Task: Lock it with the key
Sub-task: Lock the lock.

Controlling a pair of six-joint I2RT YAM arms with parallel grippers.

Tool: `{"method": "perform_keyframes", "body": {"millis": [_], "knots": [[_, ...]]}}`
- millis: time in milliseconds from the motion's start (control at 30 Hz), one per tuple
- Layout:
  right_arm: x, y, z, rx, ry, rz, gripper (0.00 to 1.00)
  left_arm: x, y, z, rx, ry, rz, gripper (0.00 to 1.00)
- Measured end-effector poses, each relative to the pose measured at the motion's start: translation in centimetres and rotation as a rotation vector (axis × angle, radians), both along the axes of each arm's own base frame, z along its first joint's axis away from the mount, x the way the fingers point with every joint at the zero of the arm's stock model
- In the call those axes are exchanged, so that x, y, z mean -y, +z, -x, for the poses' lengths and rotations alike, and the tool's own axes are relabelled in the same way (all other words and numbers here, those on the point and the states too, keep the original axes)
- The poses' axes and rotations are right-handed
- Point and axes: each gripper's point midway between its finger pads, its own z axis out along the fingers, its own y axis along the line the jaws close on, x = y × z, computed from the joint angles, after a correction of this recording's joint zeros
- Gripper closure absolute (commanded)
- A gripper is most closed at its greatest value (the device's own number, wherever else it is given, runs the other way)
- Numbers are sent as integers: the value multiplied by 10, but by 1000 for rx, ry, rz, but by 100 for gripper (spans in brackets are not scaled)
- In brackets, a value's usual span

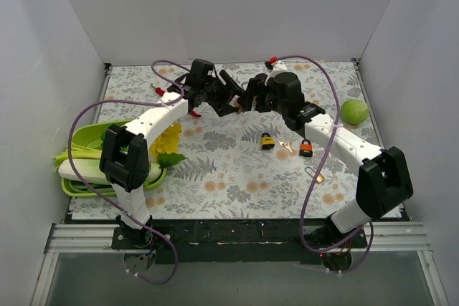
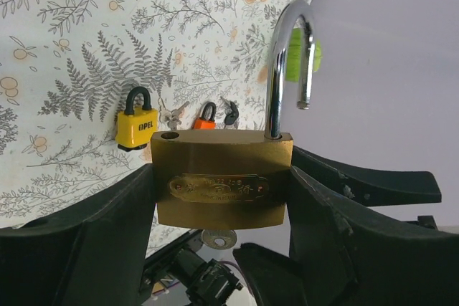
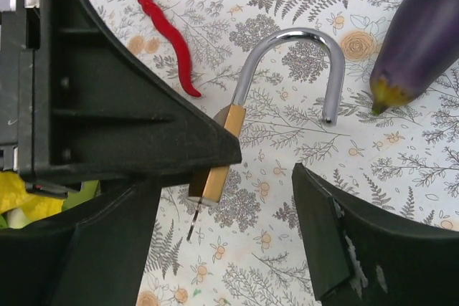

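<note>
A brass padlock (image 2: 222, 184) with its steel shackle (image 2: 287, 55) swung open is clamped between my left gripper's (image 2: 222, 202) fingers (image 2: 86, 234), held above the table. A silver key (image 2: 217, 238) sticks out of the keyhole in its underside. In the right wrist view the padlock (image 3: 221, 150) is edge-on, with the key (image 3: 192, 223) hanging below it. My right gripper (image 3: 222, 249) is open, its fingers (image 3: 344, 241) apart on either side of the key without touching it. In the top view the two grippers meet at the back middle (image 1: 237, 102).
A yellow padlock (image 1: 267, 140), an orange padlock (image 1: 306, 148) and loose keys (image 1: 287, 146) lie mid-table. A red chili (image 3: 168, 34) and an eggplant (image 3: 423, 34) lie under the grippers. A green ball (image 1: 354, 111) sits far right; a green tray (image 1: 79, 190) with vegetables sits left.
</note>
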Motion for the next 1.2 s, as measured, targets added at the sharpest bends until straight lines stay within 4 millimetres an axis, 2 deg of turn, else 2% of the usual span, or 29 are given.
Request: {"method": "perform_keyframes", "body": {"millis": [200,233,400,467,500,533,600,633,700,733,833,867,933,1033,1100,1200], "knots": [[-4,-9,-9,-12,-34,7,30,3,9,1,-3,-1,39,100],[-5,-12,-9,-20,-38,6,35,4,10,0,-1,1,45,100],[-11,-11,-9,-20,-49,-15,48,6,17,1,-6,6,78,100],[-14,-11,-8,-26,-48,-19,63,6,17,2,-14,8,86,100],[-16,-10,-7,-29,-45,-26,70,6,16,3,-18,10,90,95],[-18,-10,-7,-26,-41,-23,86,7,15,2,-18,12,92,93],[-19,-11,-7,-36,-50,-27,99,7,15,2,-17,12,98,86],[-20,-10,-8,-45,-52,-42,99,6,16,0,-10,14,101,66],[-20,-8,-10,-41,-53,-52,99,6,18,-1,-3,16,109,49],[-20,-7,-10,-38,-53,-54,99,6,19,-1,0,17,111,32],[-21,-6,-9,-38,-42,-54,99,2,19,1,5,18,110,15],[-21,-8,-7,-43,-39,-47,99,-1,20,2,6,14,112,2],[-15,-13,-4,-66,-31,-25,99,-7,27,5,28,0,117,2],[-1,-16,2,-86,-13,18,99,-25,47,5,97,-6,118,2],[9,-9,10,-75,16,43,99,-43,61,1,170,-6,102,2],[21,11,24,-25,82,60,99,-74,85,-3,320,-25,62,2]]}}
